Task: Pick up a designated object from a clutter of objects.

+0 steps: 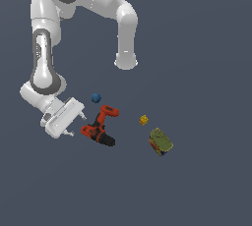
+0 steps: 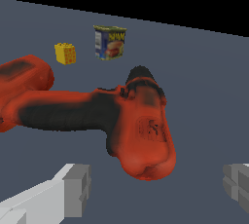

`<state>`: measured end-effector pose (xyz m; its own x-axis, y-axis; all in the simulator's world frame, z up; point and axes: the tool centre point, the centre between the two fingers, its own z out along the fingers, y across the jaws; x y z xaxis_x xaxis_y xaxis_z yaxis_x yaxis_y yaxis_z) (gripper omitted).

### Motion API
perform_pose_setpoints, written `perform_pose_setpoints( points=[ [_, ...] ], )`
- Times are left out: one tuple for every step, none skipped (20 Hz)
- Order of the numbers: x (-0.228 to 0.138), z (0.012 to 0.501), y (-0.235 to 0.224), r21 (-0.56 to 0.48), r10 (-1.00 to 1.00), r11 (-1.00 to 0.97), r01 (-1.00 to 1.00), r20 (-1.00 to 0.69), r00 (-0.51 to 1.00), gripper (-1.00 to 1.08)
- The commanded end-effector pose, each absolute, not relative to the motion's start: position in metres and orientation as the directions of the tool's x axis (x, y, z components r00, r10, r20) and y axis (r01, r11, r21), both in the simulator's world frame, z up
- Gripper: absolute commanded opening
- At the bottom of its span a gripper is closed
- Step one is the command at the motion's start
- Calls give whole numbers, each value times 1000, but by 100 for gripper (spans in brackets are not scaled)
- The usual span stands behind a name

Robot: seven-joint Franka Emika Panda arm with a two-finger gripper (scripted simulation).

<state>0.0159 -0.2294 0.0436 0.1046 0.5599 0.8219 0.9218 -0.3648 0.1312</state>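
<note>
A: Item one, drill (image 1: 100,127): red-orange body, black chuck, red-orange battery base, L-shaped, biggest piece in the lot. Lying on its side on the floor (image 1: 206,190), just beside the claw (image 1: 75,123), not touched by it

B: Claw state?

A: Fingers (image 2: 73,189) apart, nothing between them; in the wrist view the rounded rear of the drill's body sits ahead of the gap

B: Handling notes?

A: Judged rigid and the heaviest piece, weight likely toward the battery end. Smooth curved shell, may slip or twist if pinched at the bulbous body. Best hold, I'd say, is across the narrower handle, close to where it meets the body

B: Other stock?

A: Small blue ball (image 1: 96,98) near the drill's handle end; little yellow block (image 1: 143,120) and olive-green can (image 1: 161,141) with a red-yellow label, both well apart on the exterior view's right, clear of the approach
</note>
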Motion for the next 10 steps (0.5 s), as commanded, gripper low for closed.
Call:
perform_pose_setpoints(
  points=[
    [17, 40, -227, 128, 560, -362, 923, 822, 105, 108],
    [17, 38, -225, 126, 560, -361, 924, 822, 106, 108],
    [17, 37, -223, 124, 559, -359, 925, 822, 107, 108],
    [17, 36, -222, 123, 559, -359, 925, 822, 107, 108],
    [17, 36, -222, 123, 559, -359, 925, 822, 107, 108],
    [17, 37, -223, 124, 559, -359, 925, 822, 107, 108],
    [17, 37, -223, 124, 559, -359, 925, 822, 107, 108],
    [18, 36, -222, 124, 559, -359, 925, 822, 107, 108],
    [19, 34, -220, 124, 559, -359, 925, 822, 107, 108],
    [20, 32, -217, 124, 559, -359, 925, 822, 107, 108]
  ],
)
